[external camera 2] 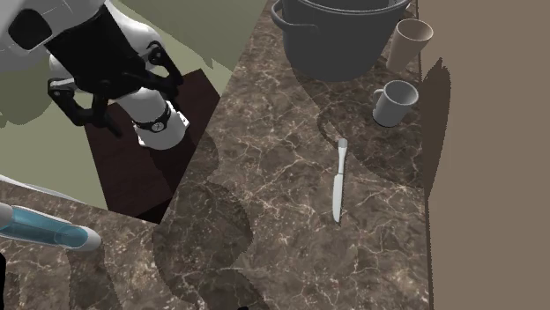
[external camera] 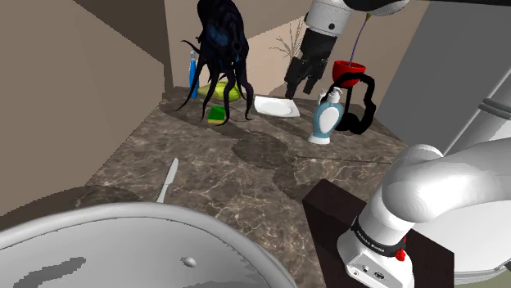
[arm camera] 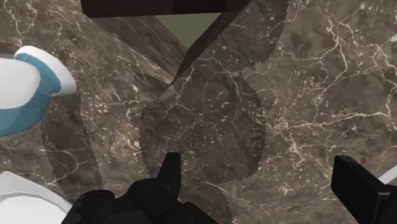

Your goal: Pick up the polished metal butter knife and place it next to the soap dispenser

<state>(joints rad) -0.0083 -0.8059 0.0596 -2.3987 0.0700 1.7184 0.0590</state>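
Marble counter (external camera 2: 282, 229) held a grey pot (external camera 2: 339, 44), mug (external camera 2: 394, 104) and cup (external camera 2: 411, 40) near the butter knife (external camera 2: 338, 181). Well apart, the gripper (external camera: 301, 83) hung wide open by the soap dispenser (external camera: 326, 119).

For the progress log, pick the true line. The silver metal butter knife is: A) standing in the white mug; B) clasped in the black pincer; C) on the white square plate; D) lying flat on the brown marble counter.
D: the silver metal butter knife lies flat on the brown marble counter, far from the open black pincer.
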